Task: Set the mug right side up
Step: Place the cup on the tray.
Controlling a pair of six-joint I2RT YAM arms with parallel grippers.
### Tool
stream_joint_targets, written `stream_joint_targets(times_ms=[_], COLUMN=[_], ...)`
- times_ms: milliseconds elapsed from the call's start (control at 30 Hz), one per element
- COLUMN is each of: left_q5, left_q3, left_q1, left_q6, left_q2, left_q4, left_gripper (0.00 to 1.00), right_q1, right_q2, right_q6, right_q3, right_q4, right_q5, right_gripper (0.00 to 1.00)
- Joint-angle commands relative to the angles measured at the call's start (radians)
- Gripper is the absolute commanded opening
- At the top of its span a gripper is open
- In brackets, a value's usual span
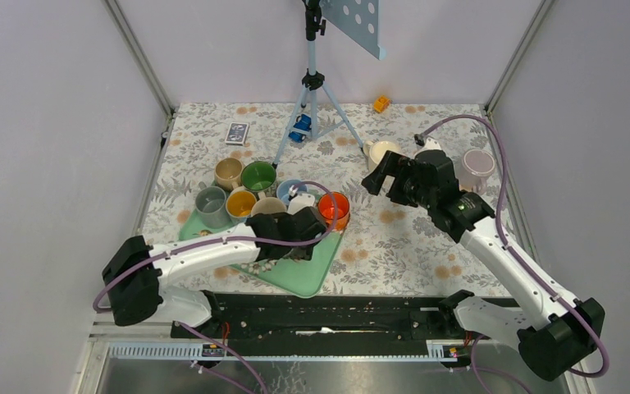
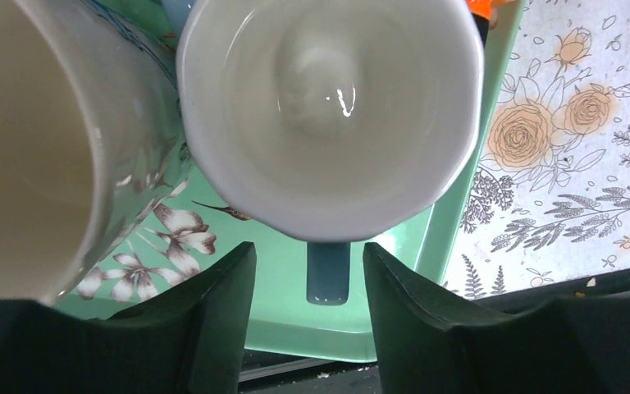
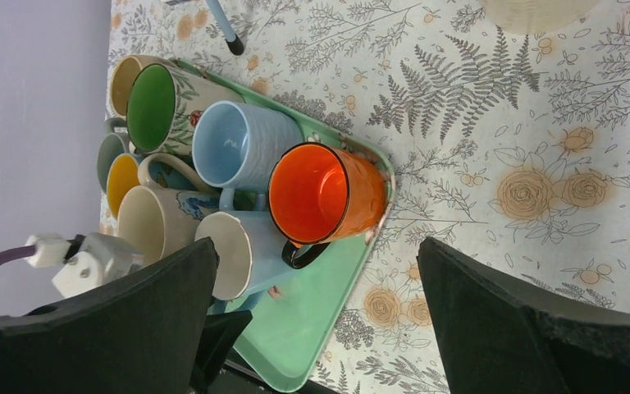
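- The white mug (image 2: 328, 107) stands mouth up on the green tray (image 1: 299, 275), toward the tray's right edge and just beside the orange mug (image 3: 320, 193). The left wrist view looks straight down into its glossy white inside.
- From the top camera this mug is mostly hidden under the left arm's wrist; only a pale patch shows.
- The left gripper (image 2: 308, 250) has its jaws parted, one on each side of the mug's blue-grey handle (image 2: 328, 275). A strip of tray shows between each finger and the handle, so it grips nothing.
- Where the handle joins the mug is hidden under the rim.
- A cream mug with a floral print (image 2: 25, 139) fills the left of that view — cut off by the frame, touching or almost touching the white one.
- The right gripper (image 3: 316, 246) hangs spread wide above the tablecloth (image 1: 394, 238), well to the right of the tray and holding nothing.
- The other mugs cluster toward the tray's far left corner: light blue (image 3: 234, 148), green (image 3: 152, 107), yellow (image 3: 121, 182), with a grey one at the left end.
- Near the table's far right corner, a cream cup (image 1: 381, 150) sits partly behind the right gripper — and a pale pink cup (image 1: 477, 162) lies at the right edge.
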Motion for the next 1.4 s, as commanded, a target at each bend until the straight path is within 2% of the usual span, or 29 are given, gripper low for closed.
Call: stream_joint_targets(times_ms=[0,267,467,667,767,933,1367], left_q5=[-0.032,0.034,0.08,0.093,0.105,0.181,0.349], left_q3=[0.062,0.111,0.133,0.167,0.167,0.186,0.154], left_q1=[-0.002,-0.002,-0.002,-0.001,0.004,0.037,0.146], left_q6=[0.019,0.081,0.119,0.153,0.177,0.229,0.3], left_q2=[-0.065,-0.154,-0.222,-0.256,-0.258,-0.239,-0.2], left_q4=[-0.019,-0.032,0.004,0.027,0.058,0.118,0.239], left_gripper=[0.58,0.74,0.98,0.99,0.99,0.99,0.99], right_q1=[0.005,0.005,0.006,-0.001,-0.054,-0.216,-0.588], right_q2=[0.015,0.055,0.072,0.098,0.136,0.192,0.34], right_q6=[0.003,-0.011,-0.011,-0.04,-0.052,-0.056,-0.106], right_q3=[0.032,0.063,0.068,0.091,0.114,0.106,0.143], right_q4=[-0.006,-0.066,-0.08,-0.082,-0.088,-0.051,0.057], right_q5=[0.015,0.078,0.119,0.183,0.169,0.107,0.173], right_gripper=[1.0,1.0,1.0,1.0,1.0,1.0,1.0])
